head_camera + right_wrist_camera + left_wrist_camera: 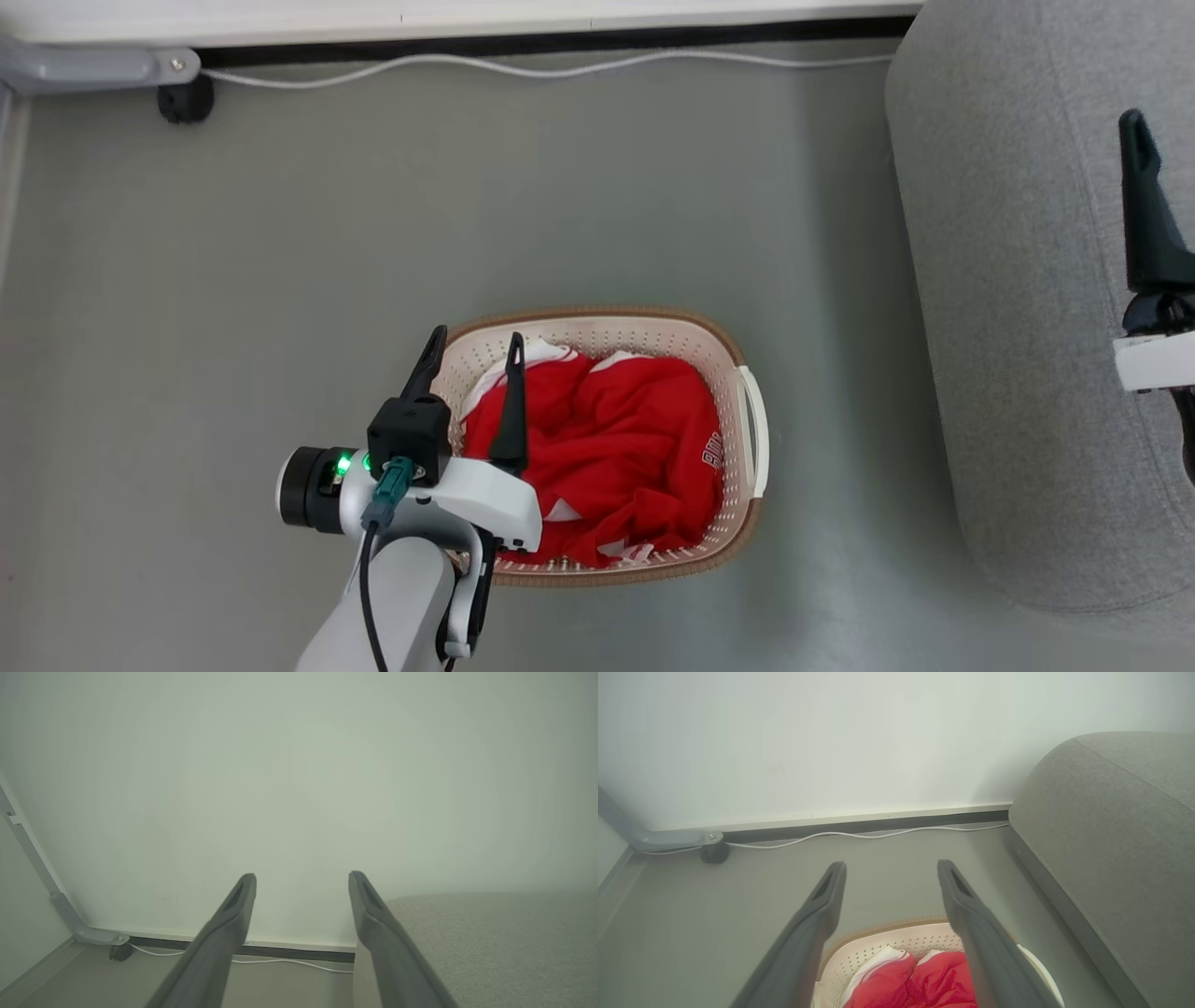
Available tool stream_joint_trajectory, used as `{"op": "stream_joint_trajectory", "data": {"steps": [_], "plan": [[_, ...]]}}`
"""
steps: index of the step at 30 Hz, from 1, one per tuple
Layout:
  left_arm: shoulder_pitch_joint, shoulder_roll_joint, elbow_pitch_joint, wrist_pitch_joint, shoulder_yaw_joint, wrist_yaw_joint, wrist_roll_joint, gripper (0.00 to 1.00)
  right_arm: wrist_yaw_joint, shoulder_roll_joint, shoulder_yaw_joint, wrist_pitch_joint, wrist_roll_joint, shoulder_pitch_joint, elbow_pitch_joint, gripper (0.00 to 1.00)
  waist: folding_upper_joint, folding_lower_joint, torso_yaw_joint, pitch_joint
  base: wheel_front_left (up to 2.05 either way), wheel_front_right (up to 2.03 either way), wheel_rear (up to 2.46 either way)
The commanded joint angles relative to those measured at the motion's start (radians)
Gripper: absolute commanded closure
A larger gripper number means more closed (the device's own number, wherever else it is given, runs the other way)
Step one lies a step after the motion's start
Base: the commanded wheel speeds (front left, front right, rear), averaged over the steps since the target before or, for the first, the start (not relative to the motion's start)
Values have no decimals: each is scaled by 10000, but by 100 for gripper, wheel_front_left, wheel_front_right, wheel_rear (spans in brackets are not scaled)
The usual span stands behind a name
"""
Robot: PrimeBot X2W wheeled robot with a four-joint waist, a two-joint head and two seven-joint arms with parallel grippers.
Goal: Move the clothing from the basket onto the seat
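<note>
Clothing (616,448) lies heaped in the basket (607,331) on the floor (467,205) in the head view, the left gripper (476,336) over its left side with jaws apart and empty, the right gripper (1144,187) over the seat (1018,280) at right. Left wrist view: spread jaws frame the basket's far end and red fabric. Right wrist view: jaws open and empty before a pale wall (299,765), seat at lower right.

lettering: white print on the red clothing (607,439), on the fold by the basket (607,334) wall, way too small and crumpled to read
readable text: none really
</note>
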Motion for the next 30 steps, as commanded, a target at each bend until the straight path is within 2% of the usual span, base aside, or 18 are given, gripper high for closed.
{"op": "stream_joint_trajectory", "data": {"steps": [1,7,20,30], "plan": [[-411,100,-191,-105,32,191,-210,0,42,-319,-2,-118,144,-174,-462,0,0,0,-37,816,0,0,0],[-981,100,179,-105,-663,403,-822,0,42,-490,-224,-118,417,-515,-1184,0,0,0,-115,1772,0,0,0],[-2470,100,1920,-105,-2218,362,-2036,0,42,-920,-197,-118,734,-1025,-2005,0,0,0,-357,3270,0,0,0],[-4074,100,3649,-105,-4074,66,-4410,0,42,-841,115,-118,919,-1461,-2438,0,0,0,-880,4259,0,0,0]]}}
